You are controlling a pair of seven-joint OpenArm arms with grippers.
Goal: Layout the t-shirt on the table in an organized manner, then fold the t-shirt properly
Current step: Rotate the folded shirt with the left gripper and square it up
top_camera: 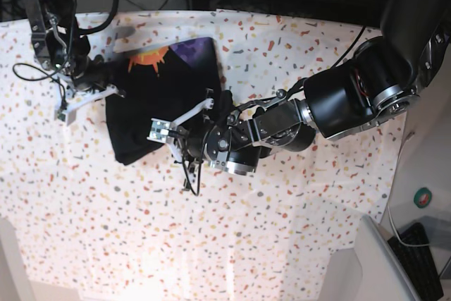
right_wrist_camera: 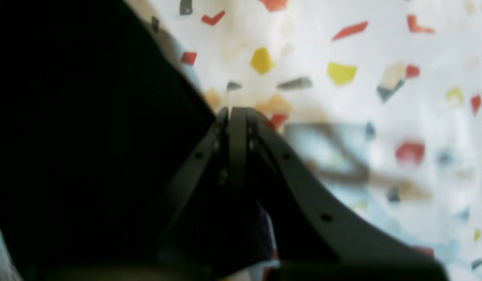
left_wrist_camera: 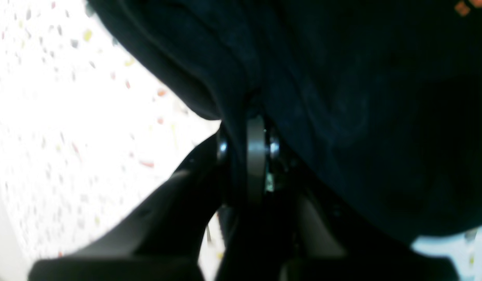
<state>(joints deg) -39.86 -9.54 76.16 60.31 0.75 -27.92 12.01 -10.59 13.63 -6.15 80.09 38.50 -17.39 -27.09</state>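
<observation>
1. The t-shirt (top_camera: 165,100) was seen bunched on the table (top_camera: 296,230), print partly upward.
2. Cloth was pinched by the left gripper (left_wrist_camera: 247,156); the right gripper (right_wrist_camera: 237,128) was clenched at the shirt's edge.
3. Uneven pulling was judged likely to cause slipping or fresh wrinkles.

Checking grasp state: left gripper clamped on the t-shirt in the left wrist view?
Yes, the left gripper is shut with black t-shirt fabric pinched between its fingers.

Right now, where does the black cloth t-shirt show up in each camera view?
Left wrist: the black cloth t-shirt fills the top and right, pinched in the left pincer.
Right wrist: it is the dark mass on the left, beside the right pincer.
Base: upper left of centre.
Shared landmark: the white flecked table.
</observation>
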